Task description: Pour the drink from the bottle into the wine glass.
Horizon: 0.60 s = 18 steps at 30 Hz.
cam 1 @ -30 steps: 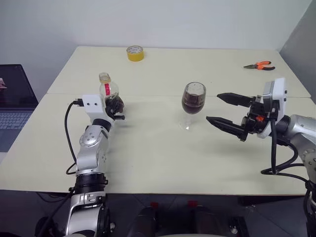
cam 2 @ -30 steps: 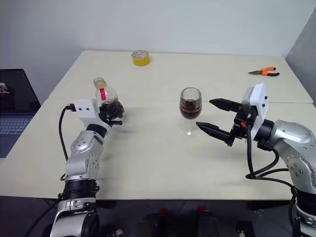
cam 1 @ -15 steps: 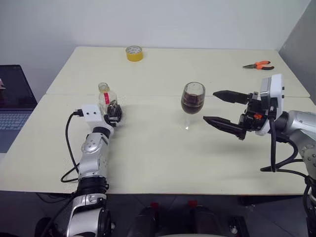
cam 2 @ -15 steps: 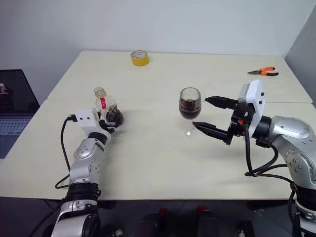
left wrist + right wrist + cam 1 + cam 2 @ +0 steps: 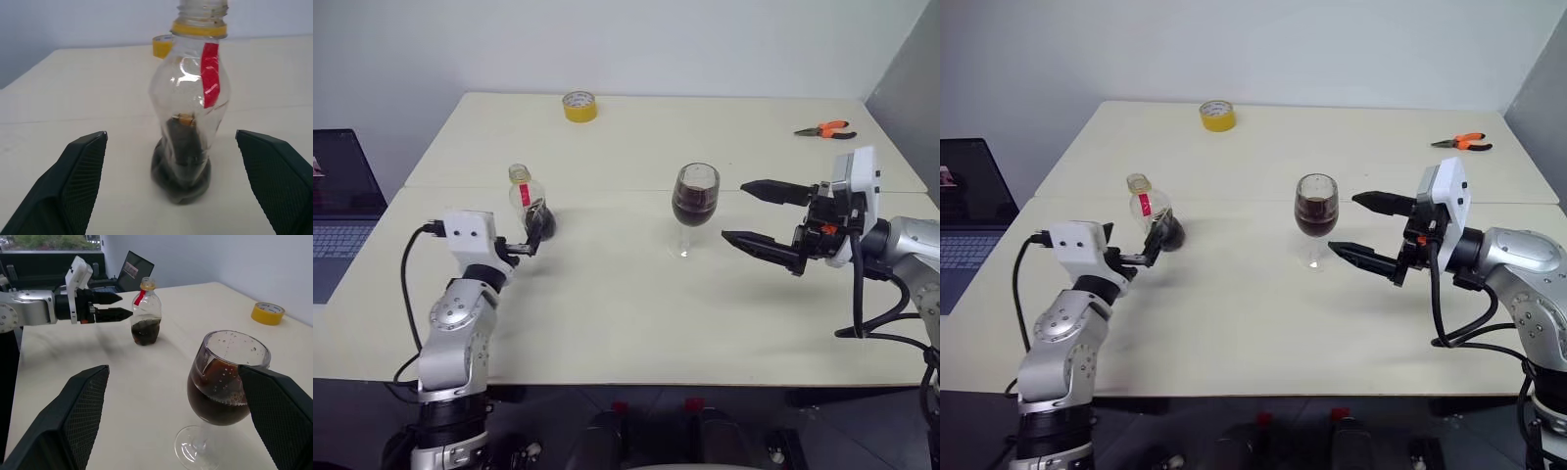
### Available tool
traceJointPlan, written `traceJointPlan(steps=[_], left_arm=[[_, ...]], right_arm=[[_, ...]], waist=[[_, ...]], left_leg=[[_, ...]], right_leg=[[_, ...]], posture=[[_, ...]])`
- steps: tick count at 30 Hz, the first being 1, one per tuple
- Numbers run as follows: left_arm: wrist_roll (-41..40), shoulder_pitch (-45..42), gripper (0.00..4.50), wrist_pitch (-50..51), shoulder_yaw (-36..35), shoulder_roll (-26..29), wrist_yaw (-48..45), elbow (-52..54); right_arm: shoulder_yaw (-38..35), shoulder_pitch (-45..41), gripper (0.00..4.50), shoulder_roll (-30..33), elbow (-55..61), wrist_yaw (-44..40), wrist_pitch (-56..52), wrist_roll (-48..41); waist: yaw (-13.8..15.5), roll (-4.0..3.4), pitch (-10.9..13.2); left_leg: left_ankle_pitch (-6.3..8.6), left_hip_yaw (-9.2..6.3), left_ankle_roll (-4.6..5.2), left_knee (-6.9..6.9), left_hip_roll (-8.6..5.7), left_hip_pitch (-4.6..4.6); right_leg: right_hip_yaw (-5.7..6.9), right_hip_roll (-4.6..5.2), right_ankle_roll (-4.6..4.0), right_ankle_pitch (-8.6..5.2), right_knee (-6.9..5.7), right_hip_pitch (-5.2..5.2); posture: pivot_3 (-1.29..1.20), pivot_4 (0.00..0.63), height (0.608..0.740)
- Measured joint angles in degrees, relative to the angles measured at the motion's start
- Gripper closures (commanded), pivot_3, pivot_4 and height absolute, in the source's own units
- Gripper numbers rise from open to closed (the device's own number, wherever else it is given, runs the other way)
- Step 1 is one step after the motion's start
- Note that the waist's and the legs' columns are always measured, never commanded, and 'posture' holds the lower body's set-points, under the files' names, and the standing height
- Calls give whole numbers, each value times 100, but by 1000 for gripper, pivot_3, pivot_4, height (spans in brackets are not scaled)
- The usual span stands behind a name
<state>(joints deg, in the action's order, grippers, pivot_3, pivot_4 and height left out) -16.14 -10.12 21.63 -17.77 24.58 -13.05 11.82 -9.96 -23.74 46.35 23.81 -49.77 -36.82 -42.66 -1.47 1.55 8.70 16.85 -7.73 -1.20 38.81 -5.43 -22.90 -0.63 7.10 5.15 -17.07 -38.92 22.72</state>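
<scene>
Between open claws [image 5: 773, 216], bottle [image 5: 530, 204] stands free.

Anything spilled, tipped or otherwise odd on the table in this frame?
Nothing stands out. The bottle stands upright with a little drink left at the bottom, and the wine glass stands upright, partly filled. No puddle shows on the table. Tape roll and pliers lie at the far edge.

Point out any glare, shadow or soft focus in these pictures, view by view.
Left wrist view: bright glints on the bottle, its own fingers soft at the edge. Right wrist view: the wine glass is sharp with lit bubbles at the drink, the yellow tape roll slightly soft. Left eye view: even light, faint shadows on the table.
</scene>
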Motion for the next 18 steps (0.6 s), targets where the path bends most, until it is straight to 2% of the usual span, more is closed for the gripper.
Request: traceJointPlan(steps=[4, 7, 11, 16, 18], left_arm=[[-722, 62, 26, 518, -445, 827, -877, 363], [-1575, 168, 26, 1123, -457, 1432, -1785, 866], [-2298, 106, 26, 1723, -481, 1980, -2401, 1091], [-2423, -270, 26, 1939, -387, 2632, -2769, 1118], [-2441, -479, 26, 1955, -289, 2695, -2886, 1110]], right_arm=[[5, -13, 0, 35, -291, -140, 107, 139], [4, -93, 0, 98, -417, -258, 145, 193], [-2, -130, 0, 189, -518, -391, 165, 268], [-11, -127, 0, 243, -587, -603, 171, 272], [-12, -101, 0, 261, -624, -724, 178, 271]], waist=[[11, -2, 1], [13, -5, 2], [-4, -10, 4], [-4, -13, 5], [3, -14, 6]], left_leg=[[0, 0, 0, 0, -1, -1], [0, 0, 1, -1, -1, 0], [1, 1, 1, -6, 4, 2], [1, 3, 1, -7, 3, 3], [1, 1, 1, -7, 3, 1]], right_leg=[[0, 2, 0, 0, 1, 3], [-2, 2, -1, 0, 4, 1], [-4, -3, -2, -1, 4, 2], [-5, -2, -2, -1, 7, -1], [-2, -2, -2, -1, 8, -1]], posture=[[0, 150, 740], [0, 150, 740], [0, 150, 740], [0, 150, 740], [0, 150, 740]])
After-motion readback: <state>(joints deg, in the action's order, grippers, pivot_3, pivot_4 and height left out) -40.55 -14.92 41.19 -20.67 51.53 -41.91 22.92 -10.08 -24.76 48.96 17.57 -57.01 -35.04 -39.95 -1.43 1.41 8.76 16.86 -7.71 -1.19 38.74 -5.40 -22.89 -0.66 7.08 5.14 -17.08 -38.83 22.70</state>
